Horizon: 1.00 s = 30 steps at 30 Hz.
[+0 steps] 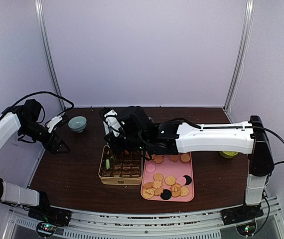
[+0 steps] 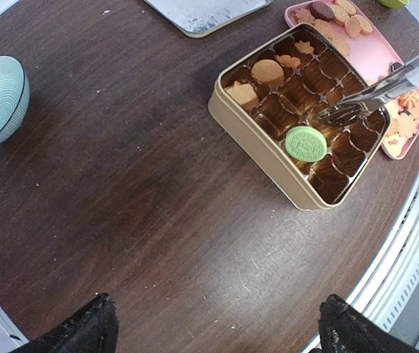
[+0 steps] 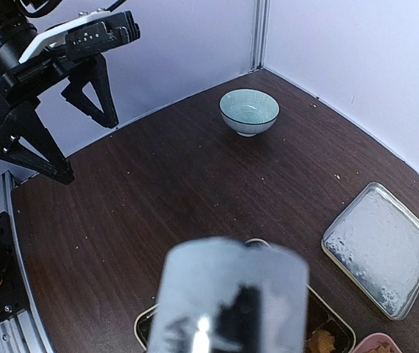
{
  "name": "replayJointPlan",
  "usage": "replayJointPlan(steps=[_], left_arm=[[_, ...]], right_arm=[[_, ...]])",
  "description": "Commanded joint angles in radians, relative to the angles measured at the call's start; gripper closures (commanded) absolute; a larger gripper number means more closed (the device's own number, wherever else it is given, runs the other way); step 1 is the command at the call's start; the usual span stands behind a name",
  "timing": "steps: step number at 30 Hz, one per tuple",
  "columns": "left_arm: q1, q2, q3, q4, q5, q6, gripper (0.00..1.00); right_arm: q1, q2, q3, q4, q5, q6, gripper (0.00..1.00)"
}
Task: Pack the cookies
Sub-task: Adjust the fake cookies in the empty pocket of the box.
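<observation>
White arm shells (image 1: 214,138), black joints (image 1: 261,149), looping black cables (image 1: 47,94), black end effectors (image 3: 86,147)

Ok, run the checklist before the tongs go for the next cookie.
1. Right gripper shut on tongs: ok.
2. No cookie seen between the tips of the tongs: ok.
3. Tin has empty compartments: ok.
4. Cookies waiting on pink tray: ok.
5. Left gripper open, well away from the tin: ok.
6. Lid off, lying apart on the table: ok.
</observation>
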Motion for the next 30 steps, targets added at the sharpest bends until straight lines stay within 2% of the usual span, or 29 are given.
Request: replayJointPlan(steps=[1,5,8,14,21,30], left_arm=[[0.008,-0.008,0.026,0.013,0.028,0.01,0.02],[0.007,-0.011,0.023,0.013,0.025,0.014,0.02],[0.008,-0.011,0.02,0.012,0.025,0.016,0.02],[0.008,-0.007,0.024,0.012,0.026,0.019,0.02],[0.008,-0.012,0.025,0.011,0.024,0.02,0.02],[0.008,-0.019,0.026,0.009,0.019,0.023,0.02]], right_arm=[[0.0,-0.019,0.037,-0.003,0.01,-0.003,0.85],[0.001,-0.004,0.061,0.001,-0.012,0.011,0.82],[0.001,0.003,0.065,0.01,-0.028,0.035,0.73],[0.011,0.001,0.067,0.04,-0.011,0.077,0.67],[0.037,0.045,0.096,0.014,0.082,0.088,0.66],[0.048,0.088,0.123,0.015,0.092,0.099,0.67]])
